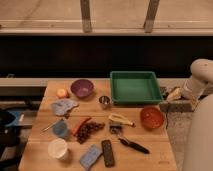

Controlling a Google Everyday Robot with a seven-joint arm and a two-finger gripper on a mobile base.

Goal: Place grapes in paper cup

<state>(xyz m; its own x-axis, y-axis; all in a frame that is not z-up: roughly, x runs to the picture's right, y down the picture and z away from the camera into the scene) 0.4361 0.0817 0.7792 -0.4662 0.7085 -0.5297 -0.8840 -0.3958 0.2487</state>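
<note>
your claw [173, 94] stood wide open and empty at the right edge of the worktop [160, 146]; the grapes [90, 131] lay well to its left, the paper cup [58, 148] farther left beyond them.

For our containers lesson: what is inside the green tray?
Only the bare floor of the tray shows, nothing in it; the near wall covers a thin strip. The gripper hangs right of the tray, past the table edge.
</note>
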